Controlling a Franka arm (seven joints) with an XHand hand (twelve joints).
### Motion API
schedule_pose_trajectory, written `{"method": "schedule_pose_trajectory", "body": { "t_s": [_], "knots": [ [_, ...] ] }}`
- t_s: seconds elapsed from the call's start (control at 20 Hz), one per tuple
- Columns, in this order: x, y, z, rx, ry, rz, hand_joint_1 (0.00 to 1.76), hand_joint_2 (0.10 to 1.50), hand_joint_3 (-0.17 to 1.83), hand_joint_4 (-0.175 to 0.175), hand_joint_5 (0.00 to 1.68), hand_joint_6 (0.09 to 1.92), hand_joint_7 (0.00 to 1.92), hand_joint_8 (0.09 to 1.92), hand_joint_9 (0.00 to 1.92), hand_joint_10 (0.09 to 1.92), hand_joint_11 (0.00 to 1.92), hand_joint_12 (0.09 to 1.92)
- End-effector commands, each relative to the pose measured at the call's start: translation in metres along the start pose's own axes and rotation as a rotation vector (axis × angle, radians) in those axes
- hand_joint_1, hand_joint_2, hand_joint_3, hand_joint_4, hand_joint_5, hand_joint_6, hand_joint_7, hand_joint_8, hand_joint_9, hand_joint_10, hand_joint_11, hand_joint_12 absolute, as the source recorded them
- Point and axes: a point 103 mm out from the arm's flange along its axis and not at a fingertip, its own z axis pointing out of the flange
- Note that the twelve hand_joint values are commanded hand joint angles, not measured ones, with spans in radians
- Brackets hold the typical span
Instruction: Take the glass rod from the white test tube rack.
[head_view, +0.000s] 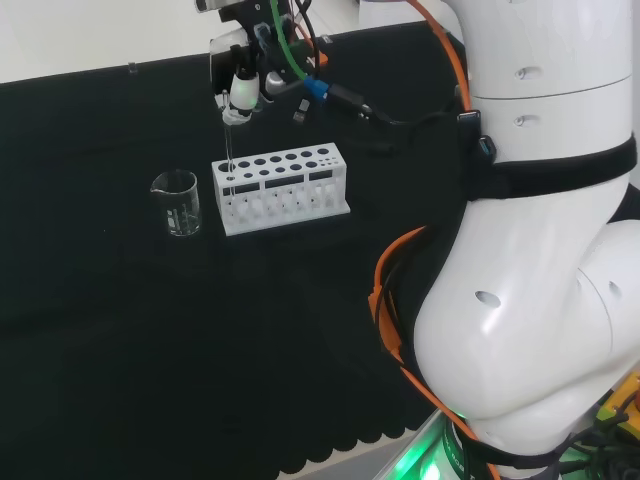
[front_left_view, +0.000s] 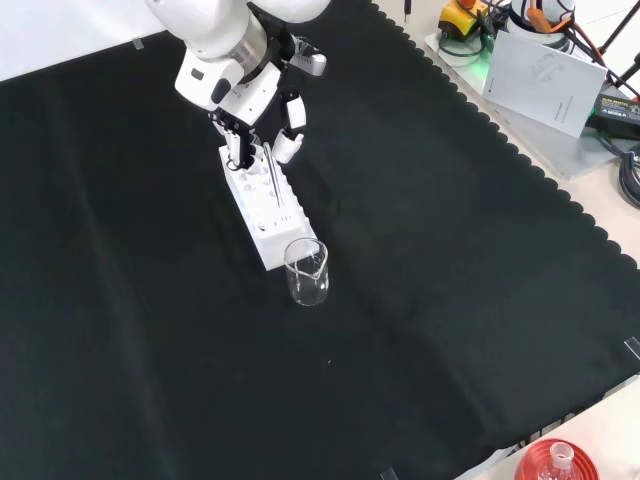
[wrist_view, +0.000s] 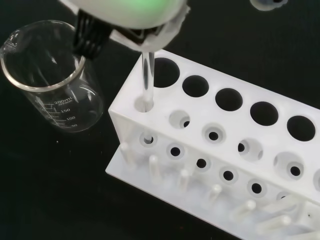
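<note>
Item 1: thin clear glass rod (head_view: 229, 165), upright, lower end in a small hole at the end of the rack nearest the beaker; wrist view shows rod (wrist_view: 147, 80) seated in that corner hole. Upper end betw. parted fingertips of the hand.

Item 2: white plastic test tube rack (head_view: 282, 190) w/ row of large round holes on top, smaller holes below, pegs along base. Stands on table, approx. centre of the cloth in head view. In front view the rack (front_left_view: 262, 215) runs away from camera, hand above its far end.

Item 3: black and white robot hand (head_view: 244, 82), fingers curled, parted around top of the glass rod, directly above rack's left end in head view. Also seen in front view (front_left_view: 262, 120), coming in from top.

Item 4: small clear glass beaker (head_view: 177, 203) w/ spout and printed scale, upright, just beside rack's left end in head view; contents: none visible. Front view: beaker (front_left_view: 306, 271) nearer camera than rack, close to its near end.

Item 5: table w/ black cloth cover (front_left_view: 450, 250), scalloped edge.
</note>
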Motion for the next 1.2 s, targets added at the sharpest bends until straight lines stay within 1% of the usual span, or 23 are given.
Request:
{"method": "schedule_pose_trajectory", "body": {
  "t_s": [0.05, 0.25, 0.55, 0.75, 1.2],
  "knots": [
    [0.003, -0.0006, 0.0001, 0.021, 0.006, 0.004, 1.09, 0.57, 0.79, -0.175, 0.84, 0.86, 1.1, 0.71, 1.34, 0.44, 1.32, 0.96],
    [0.004, -0.0023, -0.0001, 0.029, 0.004, 0.005, 1.06, 0.52, 0.83, -0.175, 0.75, 0.91, 1.03, 0.75, 1.31, 0.46, 1.28, 1.0],
    [0.006, -0.0045, -0.002, 0.03, -0.002, 0.01, 1.04, 0.5, 0.84, -0.175, 0.71, 0.94, 1.0, 0.78, 1.28, 0.48, 1.26, 1.02],
    [0.0082, -0.0033, -0.0027, 0.032, -0.001, 0.012, 1.04, 0.51, 0.84, -0.175, 0.71, 0.95, 1.0, 0.79, 1.28, 0.49, 1.26, 1.02],
    [0.0113, -0.0002, -0.0014, 0.028, -0.006, -0.006, 1.05, 0.54, 0.82, -0.175, 0.77, 0.93, 1.04, 0.78, 1.3, 0.51, 1.29, 1.0]
  ]
}}
